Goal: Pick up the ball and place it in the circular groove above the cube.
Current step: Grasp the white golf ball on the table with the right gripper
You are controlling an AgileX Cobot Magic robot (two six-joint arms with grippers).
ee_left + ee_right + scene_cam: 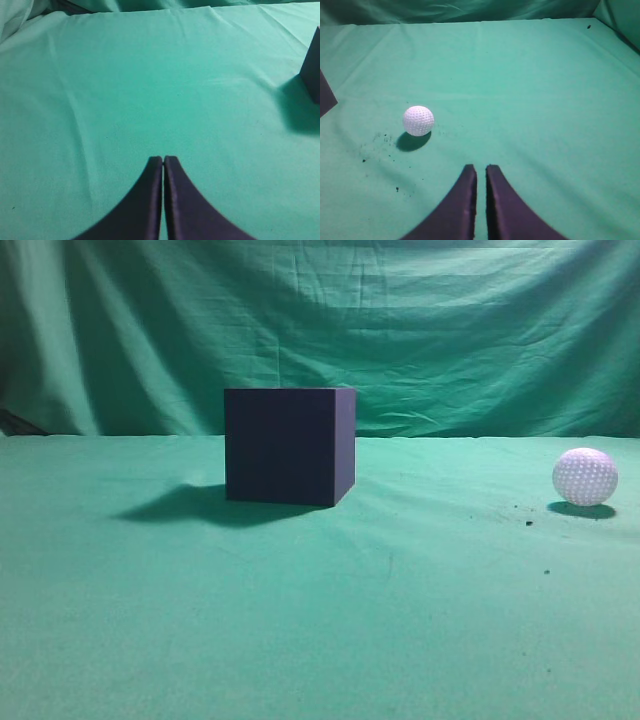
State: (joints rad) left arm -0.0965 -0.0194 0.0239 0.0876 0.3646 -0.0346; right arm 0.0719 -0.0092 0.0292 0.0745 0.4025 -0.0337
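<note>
The dark navy cube (289,445) stands on the green cloth in the middle of the exterior view; its top groove is hidden from this height. The white dimpled ball (585,477) rests on the cloth far right of the cube. In the right wrist view the ball (418,120) lies ahead and left of my right gripper (481,168), whose fingers are nearly together and hold nothing. My left gripper (163,159) is shut and empty over bare cloth; a corner of the cube (312,70) shows at its far right. Neither gripper shows in the exterior view.
A green cloth (300,620) covers the table and hangs as a backdrop (320,320). Small dark specks (380,145) lie on the cloth by the ball. The cube's edge (326,95) shows at the left of the right wrist view.
</note>
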